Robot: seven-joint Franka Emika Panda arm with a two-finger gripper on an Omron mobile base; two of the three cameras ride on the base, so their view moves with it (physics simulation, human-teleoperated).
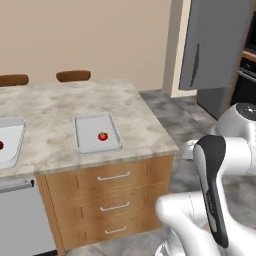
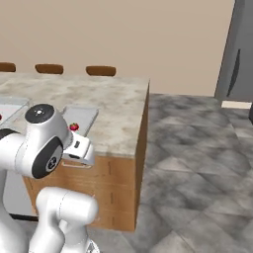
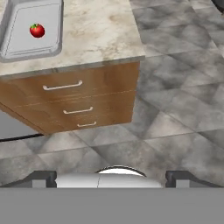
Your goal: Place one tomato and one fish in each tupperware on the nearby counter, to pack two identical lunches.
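The counter (image 1: pixel 60 107) is a marbled stone island. On it lies a grey tupperware (image 1: pixel 85 135) with a red tomato (image 1: pixel 103 136) inside. A second tupperware (image 1: pixel 12 142) sits at the left edge, a red tomato (image 1: pixel 1 145) just showing in it. In the hand view the near tupperware (image 3: pixel 19 41) and its tomato (image 3: pixel 37 30) are at the top left. My gripper (image 3: pixel 111 178) is open and empty, its fingertips (image 3: pixel 43 178) wide apart, at about counter height in front of the drawers. The fish is out of view.
Wooden drawers (image 1: pixel 112 195) with silver handles face me, next to a grey panel (image 1: pixel 20 220). Brown stools (image 1: pixel 73 75) stand behind the island. A grey fridge (image 1: pixel 215 45) and a dark oven (image 1: pixel 247 75) stand to the right across the tiled floor (image 2: pixel 197 148).
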